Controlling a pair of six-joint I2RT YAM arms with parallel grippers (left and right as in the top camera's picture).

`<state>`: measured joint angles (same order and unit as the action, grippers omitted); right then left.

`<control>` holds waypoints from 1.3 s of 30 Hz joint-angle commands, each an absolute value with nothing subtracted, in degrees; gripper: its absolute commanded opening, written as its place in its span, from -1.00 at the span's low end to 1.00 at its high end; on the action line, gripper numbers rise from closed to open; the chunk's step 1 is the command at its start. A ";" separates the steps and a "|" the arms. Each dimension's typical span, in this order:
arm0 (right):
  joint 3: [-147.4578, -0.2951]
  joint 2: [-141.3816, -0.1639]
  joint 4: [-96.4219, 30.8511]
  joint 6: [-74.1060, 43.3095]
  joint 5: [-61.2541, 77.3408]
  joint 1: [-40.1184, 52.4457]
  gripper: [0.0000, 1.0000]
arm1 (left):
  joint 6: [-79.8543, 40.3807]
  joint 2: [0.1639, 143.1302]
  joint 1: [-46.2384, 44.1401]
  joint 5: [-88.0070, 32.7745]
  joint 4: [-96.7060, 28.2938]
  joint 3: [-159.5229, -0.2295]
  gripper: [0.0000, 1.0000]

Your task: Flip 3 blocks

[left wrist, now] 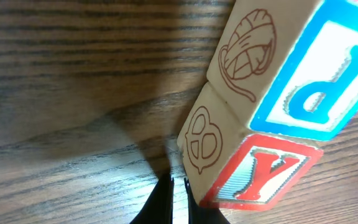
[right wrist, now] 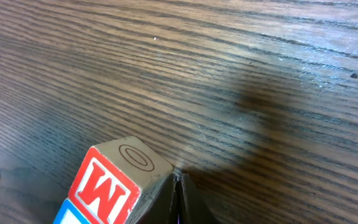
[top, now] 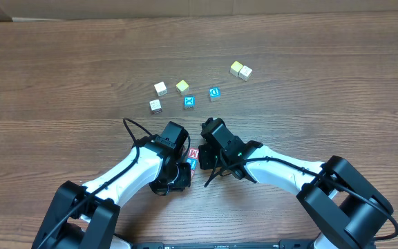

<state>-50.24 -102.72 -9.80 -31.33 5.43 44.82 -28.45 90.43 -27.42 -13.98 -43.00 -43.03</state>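
Left gripper (left wrist: 179, 182), jaws shut on nothing, sits just beside the Y block (left wrist: 253, 174), which touches the P block (left wrist: 316, 81). The M block (right wrist: 107, 183) lies beside, perhaps touching, the shut, empty right gripper (right wrist: 178, 174). Light, rigid wooden cubes with smooth faces: pinch opposite flat sides.

On the table (top: 61, 69), three blocks touch near the front middle: the M block (top: 193, 152) just behind the P block (top: 192, 164), and the Y block (left wrist: 253, 177) against the P (hidden from overhead). The left gripper (left wrist: 178, 200) flanks them on the left, the right gripper (right wrist: 178, 194) on the right. Well behind them, the X cube (top: 188, 102) lies left of the D cube (top: 214, 93).
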 commanded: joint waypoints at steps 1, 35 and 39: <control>-50.96 -103.11 -9.56 -31.44 6.07 45.15 -0.92 | -27.38 90.65 -27.79 -14.66 -42.85 -44.12 -0.92; -50.96 -103.11 -7.92 -31.66 6.48 40.69 -0.92 | -27.68 90.65 -27.79 -14.98 -42.83 -44.12 -0.91; -50.96 -103.11 -7.79 -31.66 6.48 40.69 -0.92 | -27.90 90.63 -27.79 -15.05 -42.81 -44.12 -0.91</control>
